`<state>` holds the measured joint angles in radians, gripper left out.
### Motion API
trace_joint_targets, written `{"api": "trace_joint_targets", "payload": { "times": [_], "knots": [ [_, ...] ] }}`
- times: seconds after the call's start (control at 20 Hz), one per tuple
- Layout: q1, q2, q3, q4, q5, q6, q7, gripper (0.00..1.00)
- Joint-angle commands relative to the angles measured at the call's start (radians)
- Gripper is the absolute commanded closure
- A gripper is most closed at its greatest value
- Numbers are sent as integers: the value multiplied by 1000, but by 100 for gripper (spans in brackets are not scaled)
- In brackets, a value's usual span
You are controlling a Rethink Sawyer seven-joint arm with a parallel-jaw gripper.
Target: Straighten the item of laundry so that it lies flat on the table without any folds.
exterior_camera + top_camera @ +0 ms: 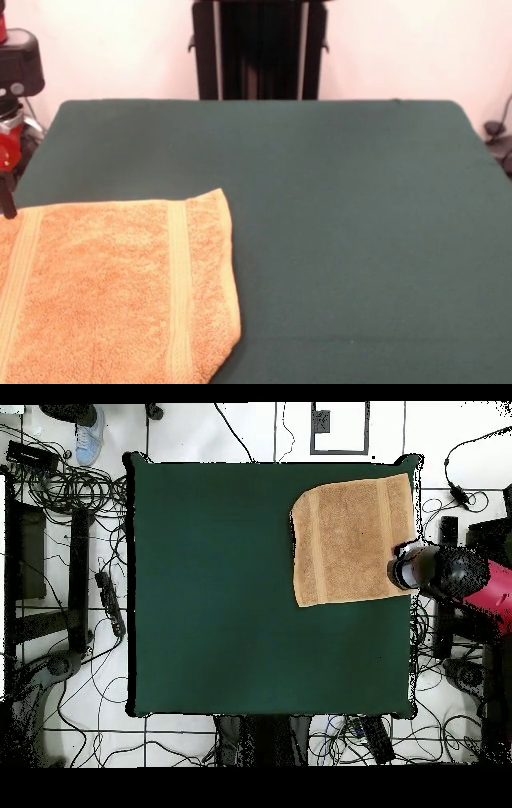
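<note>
So the orange-tan terry towel (112,292) is sitting in a corner of the green surface (336,240), lower left in the front view, upper right in the overhead one (352,539). It looks mostly spread out, with two woven ribbed bands running parallel near opposite edges. From above, the outline isn't quite square: the upper-left corner looks rounded off, and the edge nearest that side bows a bit. One towel edge runs right along the surface's edge.

The red and black arm (470,579) comes in from the side over that same edge. The end effector (8,204) is down at the towel's border, basically right at the edge of the cloth. Honestly can't tell if it's spread or pinching anything; in front view only a dark tip shows, and overhead the arm covers it.

Rest of the green cloth is bare.
</note>
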<state>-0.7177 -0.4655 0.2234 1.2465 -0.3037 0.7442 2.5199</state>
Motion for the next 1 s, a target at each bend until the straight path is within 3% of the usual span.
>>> {"api": "trace_joint_targets", "payload": {
  "times": [0.05, 0.65, 1.0],
  "knots": [
    [85, 88, 147, 108, 19, -52, -112, 0],
    [160, 114, 129, 100, 101, -144, 67, 0],
    [196, 119, 106, 116, 194, -205, 160, 0]
  ]
}}
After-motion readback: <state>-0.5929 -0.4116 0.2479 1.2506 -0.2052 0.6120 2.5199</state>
